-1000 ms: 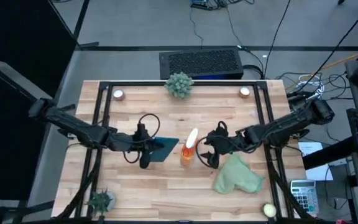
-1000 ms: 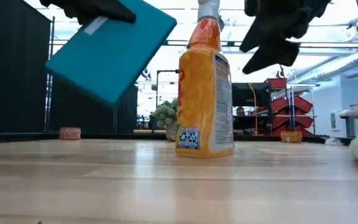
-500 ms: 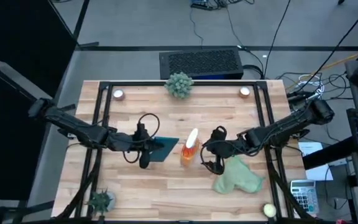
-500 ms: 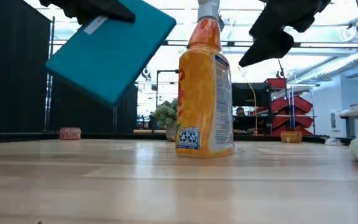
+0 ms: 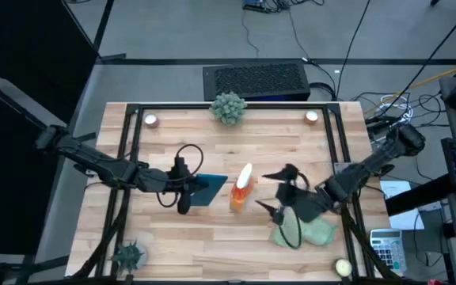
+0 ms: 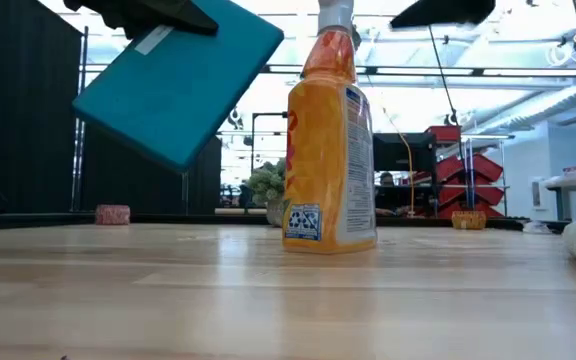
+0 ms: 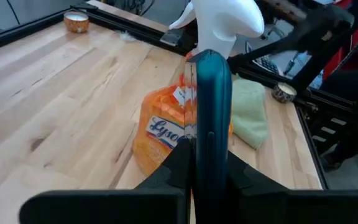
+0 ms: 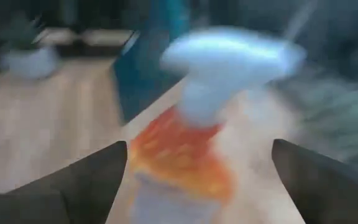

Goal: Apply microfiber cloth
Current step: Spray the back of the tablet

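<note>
Left gripper (image 5: pixel 187 188) clamps the teal flat tablet (image 5: pixel 210 191) mid-frame, right gripper (image 5: pixel 279 192) fingers spread above the rumpled sage-green microfiber cloth (image 5: pixel 303 226) lower right; risk: its swing clips the orange spray bottle (image 5: pixel 241 190) and tips it.

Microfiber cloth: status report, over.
Left gripper shut on the teal tablet, held off the table. Right gripper open, above the microfiber cloth, not touching. Cloth rumpled beside the spray bottle; nothing blocking.
</note>
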`<move>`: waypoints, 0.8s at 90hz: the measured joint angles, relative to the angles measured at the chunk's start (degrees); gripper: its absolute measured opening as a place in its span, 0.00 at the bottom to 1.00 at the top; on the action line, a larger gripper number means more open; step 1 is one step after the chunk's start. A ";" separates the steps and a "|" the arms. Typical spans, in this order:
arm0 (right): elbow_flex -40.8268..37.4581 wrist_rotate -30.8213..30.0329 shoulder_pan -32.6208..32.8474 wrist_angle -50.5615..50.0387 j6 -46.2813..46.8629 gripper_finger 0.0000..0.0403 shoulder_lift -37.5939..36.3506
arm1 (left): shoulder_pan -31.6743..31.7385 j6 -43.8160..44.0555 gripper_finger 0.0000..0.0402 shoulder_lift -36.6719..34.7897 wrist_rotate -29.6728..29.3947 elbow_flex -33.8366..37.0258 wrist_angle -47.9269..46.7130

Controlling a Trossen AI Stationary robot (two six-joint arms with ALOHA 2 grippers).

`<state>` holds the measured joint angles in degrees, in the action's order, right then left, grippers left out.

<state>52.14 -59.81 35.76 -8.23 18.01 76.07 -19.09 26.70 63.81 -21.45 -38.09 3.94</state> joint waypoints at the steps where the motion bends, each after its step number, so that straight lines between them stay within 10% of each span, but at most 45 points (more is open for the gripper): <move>1: 0.00 -1.37 0.29 0.33 -0.10 0.95 0.14 | 0.01 0.00 0.03 0.01 0.03 0.00 0.01; 19: 0.00 -7.20 0.68 5.80 -0.15 0.95 4.10 | 1.42 0.07 0.03 0.02 0.15 0.00 0.19; 72: -0.02 4.76 -8.77 14.63 -2.22 0.95 7.56 | 1.88 -0.07 0.03 0.02 0.18 0.00 0.02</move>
<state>52.12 -55.05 26.98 6.39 15.79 83.64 -17.21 26.63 63.83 -21.28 -38.09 3.97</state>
